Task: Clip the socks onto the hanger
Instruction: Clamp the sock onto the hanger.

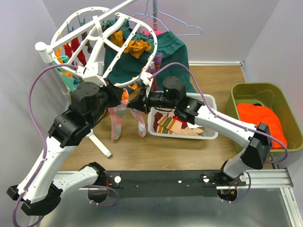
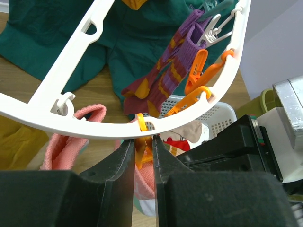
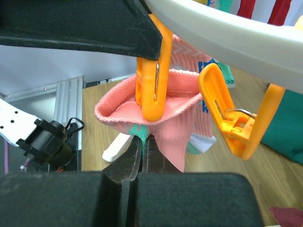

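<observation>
Your left gripper [image 2: 143,144] is squeezing one orange clip [image 2: 142,160] that hangs under the near rim of the hanger [image 2: 57,101], with a finger on either side of it. Your right gripper [image 3: 143,147] is clenched just below that clip. It seems to pinch the lower edge of the cuff of the pink sock [image 3: 182,118], though the fabric at the fingertips is hard to make out.

You have two grippers at work on one hanger. The right wrist view shows two clips: the one biting the cuff, and a second orange clip [image 3: 227,113] hanging free just to its right. The left wrist view adds two maroon striped socks [image 2: 165,78], clipped farther along the rim. From above, two pink socks dangle beneath the grippers. The white mesh basket [image 1: 210,100] to the right holds more socks, too tangled to count.

The pink sock hangs with its long axis vertical, cuff up and mouth gaping, foot pointing down toward the table. It sits between your grippers, directly under the left one and against the right one's fingertips.
</observation>
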